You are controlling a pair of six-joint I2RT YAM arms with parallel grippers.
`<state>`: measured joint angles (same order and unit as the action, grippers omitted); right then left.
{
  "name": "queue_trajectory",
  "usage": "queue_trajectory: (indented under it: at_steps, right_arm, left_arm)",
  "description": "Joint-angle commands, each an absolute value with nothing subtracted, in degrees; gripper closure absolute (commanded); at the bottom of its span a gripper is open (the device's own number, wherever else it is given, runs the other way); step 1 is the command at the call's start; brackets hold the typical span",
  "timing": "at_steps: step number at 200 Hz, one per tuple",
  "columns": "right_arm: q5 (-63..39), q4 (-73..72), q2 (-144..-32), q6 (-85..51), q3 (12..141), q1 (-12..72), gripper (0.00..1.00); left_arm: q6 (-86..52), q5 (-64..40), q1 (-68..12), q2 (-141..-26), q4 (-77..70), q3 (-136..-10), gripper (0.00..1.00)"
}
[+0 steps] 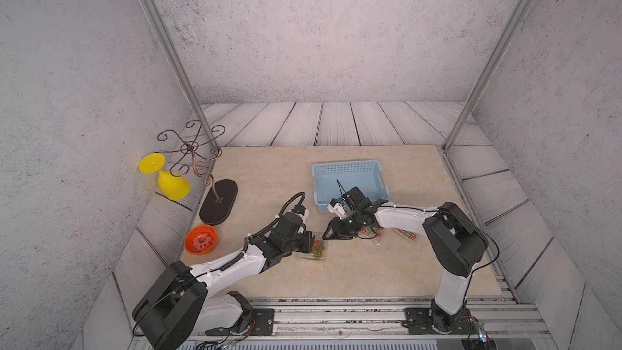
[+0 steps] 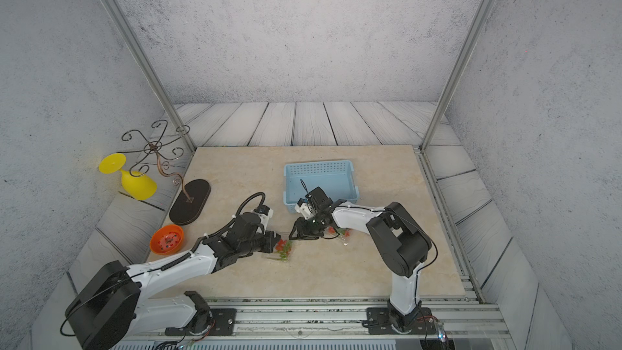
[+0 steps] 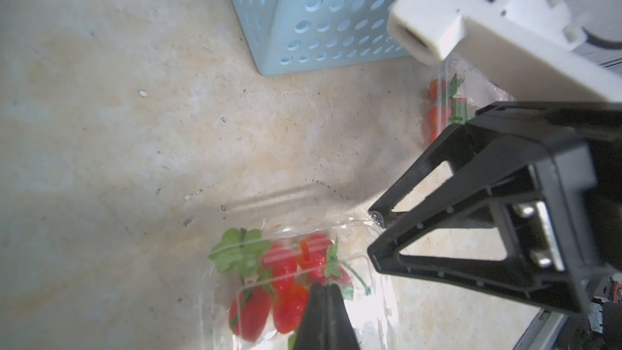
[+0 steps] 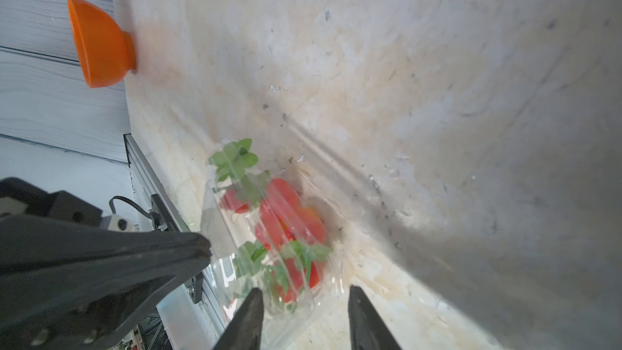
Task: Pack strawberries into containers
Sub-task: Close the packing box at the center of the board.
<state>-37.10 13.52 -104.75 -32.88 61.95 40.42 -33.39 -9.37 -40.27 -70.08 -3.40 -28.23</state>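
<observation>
We see the left tool (image 3: 324, 289) clenched, its tips at a clear container (image 3: 373, 297) of strawberries (image 3: 284, 311) lying on the tabletop (image 1: 353, 274) at seven o'clock from the blue basket (image 1: 346, 171). The right tool (image 4: 304, 289) stands released, its jaws spread either side of the container's edge.

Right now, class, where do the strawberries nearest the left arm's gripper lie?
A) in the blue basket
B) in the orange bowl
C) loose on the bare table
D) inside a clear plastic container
D: the strawberries show through the clear walls of the container, which lies apart from the blue basket.
</observation>
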Motion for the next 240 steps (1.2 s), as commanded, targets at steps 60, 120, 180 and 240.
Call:
queue_trajectory:
  at_steps: [60,120,180,240]
  right_arm:
    - [-38.65,11.97,-103.2,-33.8,59.88,39.81,0.58]
    - [-38.99,9.54,-105.98,-34.0,58.45,39.29,0.59]
    - [-40.08,6.18,-108.52,-34.98,57.74,39.29,0.61]
    - [-40.67,3.9,-108.79,-35.74,56.36,39.29,0.68]
  left_arm:
    - [-32.87,-9.62,-40.52,-71.75,-4.3,-28.26,1.0]
    - [-32.86,-10.19,-40.52,-73.99,-5.58,-28.04,1.0]
    - [-32.95,-10.02,-40.52,-73.82,-5.36,-27.69,1.0]
    - [-33.09,-10.18,-40.52,-74.08,-5.84,-27.36,1.0]
